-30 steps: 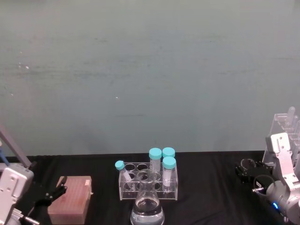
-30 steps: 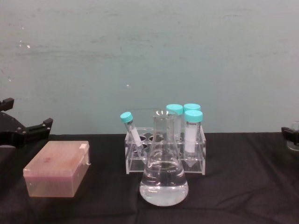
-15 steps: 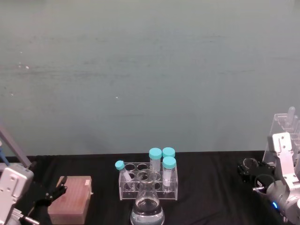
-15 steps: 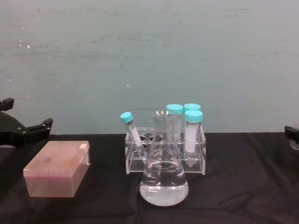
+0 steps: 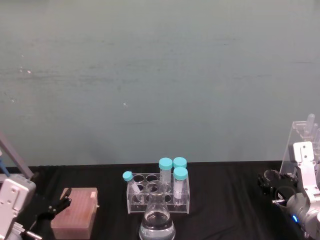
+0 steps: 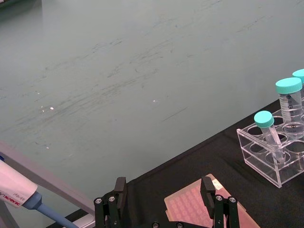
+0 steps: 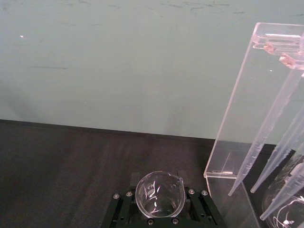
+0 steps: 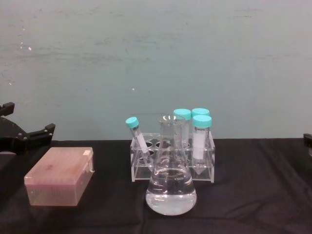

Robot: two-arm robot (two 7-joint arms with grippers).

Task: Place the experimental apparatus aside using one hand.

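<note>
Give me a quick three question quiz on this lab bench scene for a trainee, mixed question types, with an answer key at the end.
1. True or false: the right claw holds the small beaker beside the pipette rack.
2. How many teal-capped tubes sit in the tube rack?
3. Fill in: the left claw hangs open near the ___ tip box.
Key: 1 true; 2 four; 3 pink.
</note>
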